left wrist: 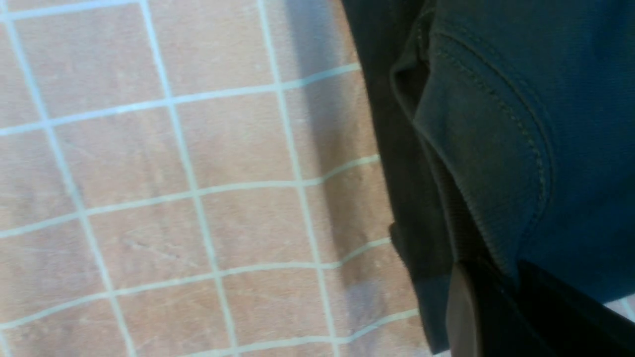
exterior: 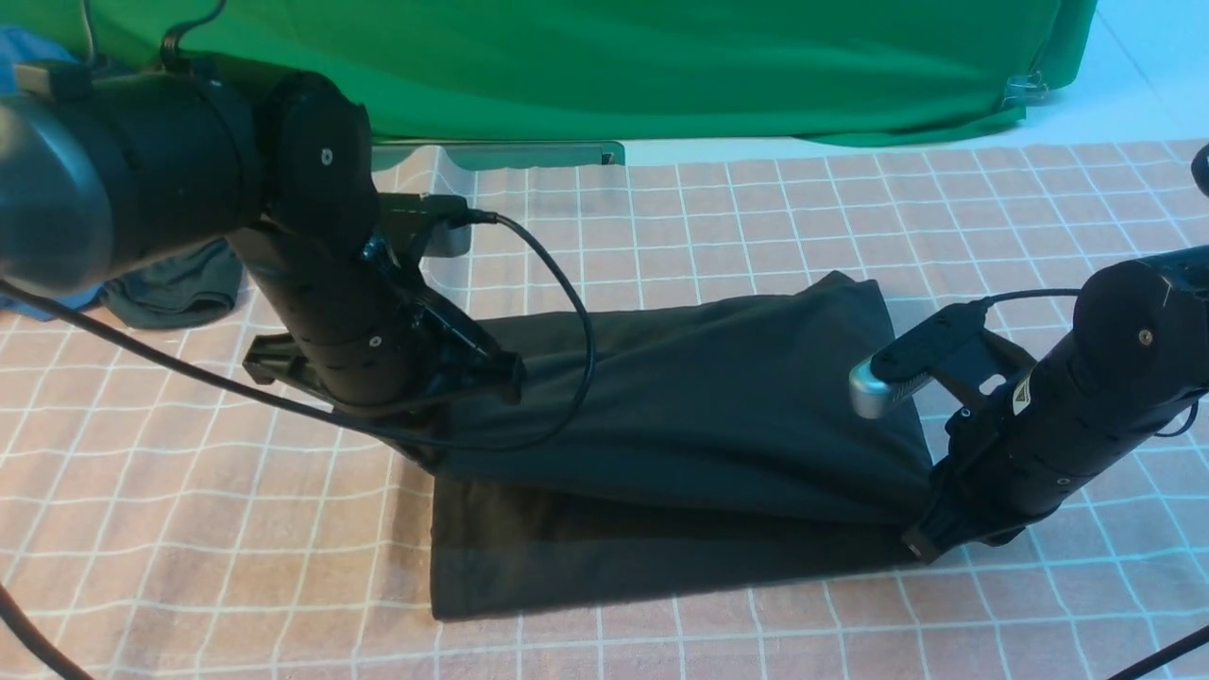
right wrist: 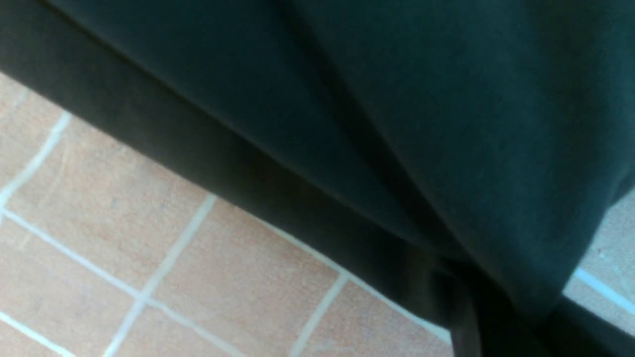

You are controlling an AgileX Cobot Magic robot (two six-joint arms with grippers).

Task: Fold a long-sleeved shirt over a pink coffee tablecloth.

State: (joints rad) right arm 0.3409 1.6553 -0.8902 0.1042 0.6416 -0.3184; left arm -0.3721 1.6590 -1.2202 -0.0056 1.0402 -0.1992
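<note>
The long-sleeved shirt (exterior: pixel 699 406) is a black cloth lying in the middle of the pink coffee tablecloth (exterior: pixel 756 217), its upper layer raised over a flat lower layer. My left gripper (exterior: pixel 430 451) is at the shirt's left edge, shut on a stitched hem of the shirt (left wrist: pixel 496 163), as the left wrist view's gripper (left wrist: pixel 496 302) shows. Low at the shirt's right edge, my right gripper (exterior: pixel 928 531) pinches the fabric. In the right wrist view the shirt (right wrist: pixel 421 124) fans out from the gripper (right wrist: pixel 496 322), which is shut on it. No print shows.
A green cloth (exterior: pixel 661 66) hangs along the back. A dark grey garment (exterior: pixel 179 283) and a blue garment (exterior: pixel 19 47) lie at the back left behind my left arm. Pink grid cloth stretches in front of the shirt and to both sides.
</note>
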